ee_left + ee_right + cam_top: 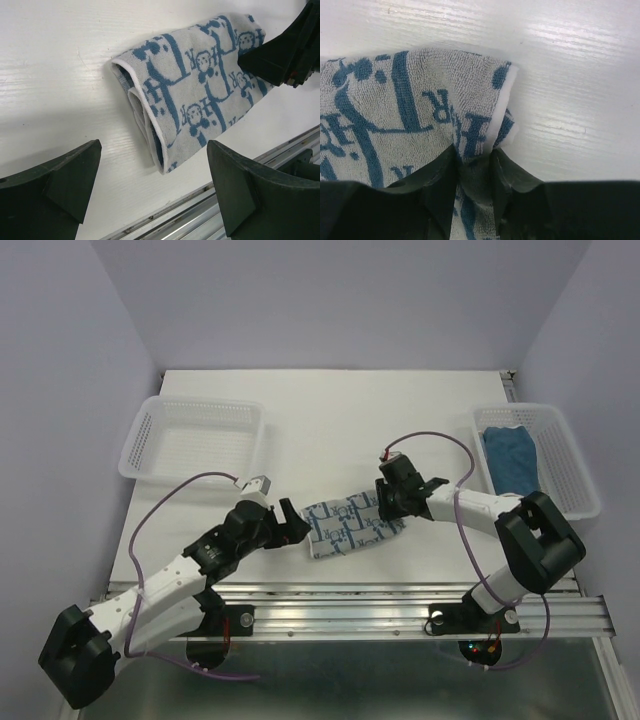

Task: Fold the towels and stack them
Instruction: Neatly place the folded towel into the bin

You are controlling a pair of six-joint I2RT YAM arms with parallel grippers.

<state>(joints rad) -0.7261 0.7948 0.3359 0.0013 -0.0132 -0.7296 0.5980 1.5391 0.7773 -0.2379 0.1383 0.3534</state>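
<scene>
A white towel with a blue pattern (348, 527) lies folded on the table between the two arms; it also shows in the left wrist view (200, 95) and the right wrist view (395, 115). My right gripper (390, 508) is shut on the towel's right edge, the cloth pinched between its fingers (440, 185). My left gripper (291, 524) is open and empty just left of the towel's folded end, its fingers (250, 185) apart above the table. A plain dark blue towel (510, 457) lies in the right basket.
A white perforated basket (193, 437) stands at the back left with nothing showing in it. Another white basket (565, 455) stands at the right. A metal rail (350, 615) runs along the table's near edge.
</scene>
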